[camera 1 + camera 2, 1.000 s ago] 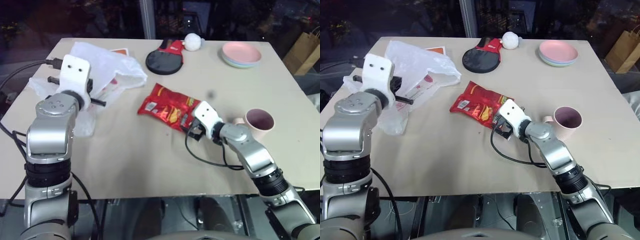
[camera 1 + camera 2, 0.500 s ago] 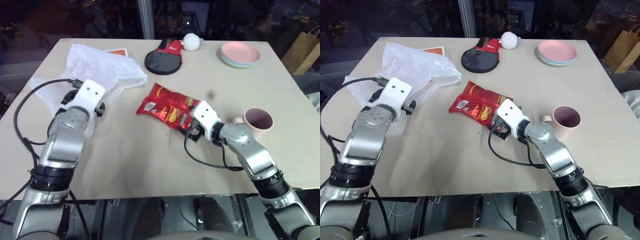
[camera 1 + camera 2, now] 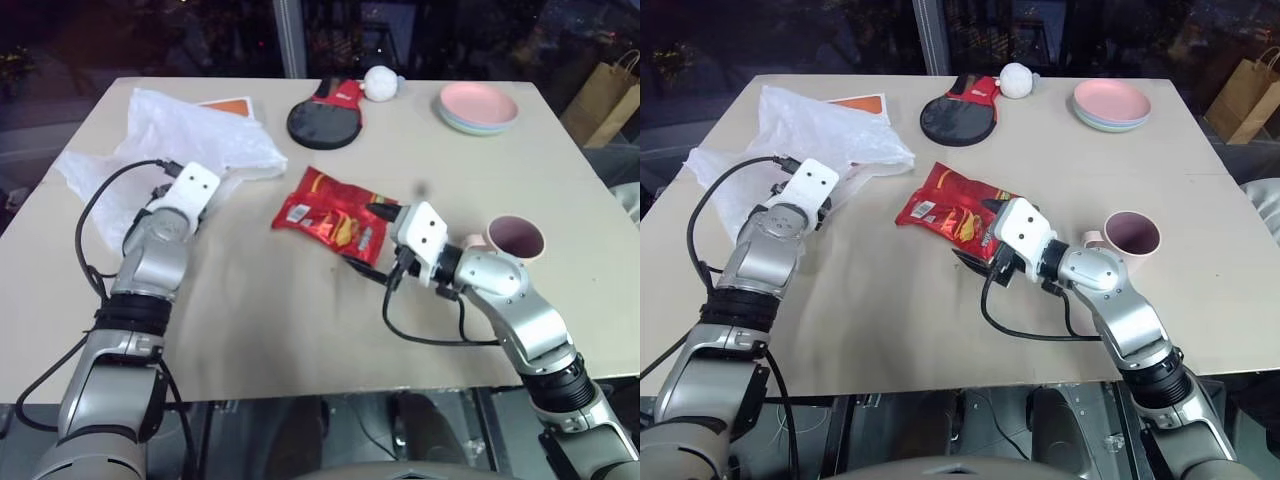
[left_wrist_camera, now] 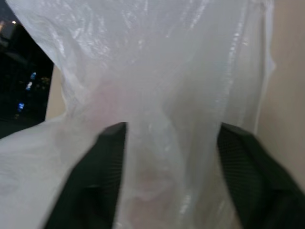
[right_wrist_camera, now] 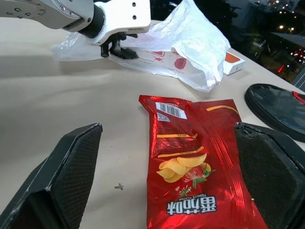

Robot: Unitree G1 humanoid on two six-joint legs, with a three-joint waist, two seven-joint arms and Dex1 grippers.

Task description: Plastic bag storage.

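The plastic bag, thin, crinkly and translucent white with red print, lies crumpled on the table's far left. My left gripper sits low at the bag's near edge. In the left wrist view its fingers stand partly apart, with a fold of the plastic bag between them. The right wrist view shows the left gripper touching the bag's edge. My right gripper hovers wide open at the table's middle, just this side of the red snack packet, with nothing held.
A black paddle with a red handle, a white ball and stacked pink plates lie at the back. A pink mug stands right of my right arm. An orange card peeks from behind the bag. A brown paper bag stands off the table.
My left gripper came down from a raised pose to the table at the bag's near edge, and the bag's near part folded back. My right gripper lifted and shifted a little toward the snack packet.
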